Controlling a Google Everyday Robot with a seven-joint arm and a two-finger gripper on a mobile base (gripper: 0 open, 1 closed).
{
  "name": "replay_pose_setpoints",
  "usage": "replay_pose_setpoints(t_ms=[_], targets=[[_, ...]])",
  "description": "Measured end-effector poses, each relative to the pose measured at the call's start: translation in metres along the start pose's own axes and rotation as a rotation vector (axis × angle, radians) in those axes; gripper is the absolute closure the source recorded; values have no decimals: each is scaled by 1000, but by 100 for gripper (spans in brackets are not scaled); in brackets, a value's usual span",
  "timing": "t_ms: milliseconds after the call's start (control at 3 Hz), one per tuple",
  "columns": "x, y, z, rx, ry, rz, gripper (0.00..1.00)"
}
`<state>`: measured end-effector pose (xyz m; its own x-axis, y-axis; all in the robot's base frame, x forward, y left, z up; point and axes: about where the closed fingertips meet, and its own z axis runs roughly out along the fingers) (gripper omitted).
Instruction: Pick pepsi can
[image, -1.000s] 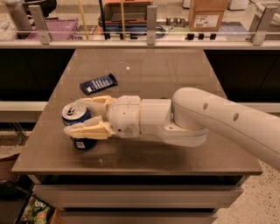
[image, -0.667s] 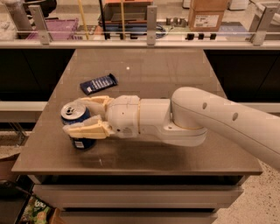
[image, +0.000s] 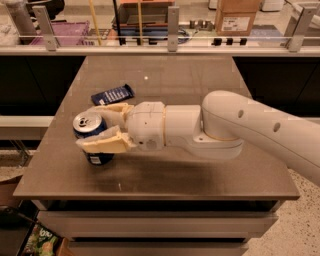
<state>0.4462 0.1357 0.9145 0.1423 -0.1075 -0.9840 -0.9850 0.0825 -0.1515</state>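
Observation:
The pepsi can (image: 90, 126), blue with a silver top and pull tab, is upright near the front left of the brown table (image: 200, 175). My gripper (image: 95, 130) reaches in from the right at the end of the white arm (image: 240, 125). Its two cream fingers (image: 104, 144) sit on either side of the can, one behind and one in front, closed against its sides. The can's lower part shows below the front finger and is just off the table.
A flat dark-blue snack bar wrapper (image: 113, 94) lies on the table just behind the gripper. A glass rail with posts (image: 172, 27) runs along the table's far edge. The table's left edge and front edge are close to the can.

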Motion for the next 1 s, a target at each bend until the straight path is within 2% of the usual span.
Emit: replay_pose_setpoints(t_ms=[667,1000], targets=[[-33,-31,-32,-24,30,-153,100],[-44,-41,-41,-40,21,-216,100]])
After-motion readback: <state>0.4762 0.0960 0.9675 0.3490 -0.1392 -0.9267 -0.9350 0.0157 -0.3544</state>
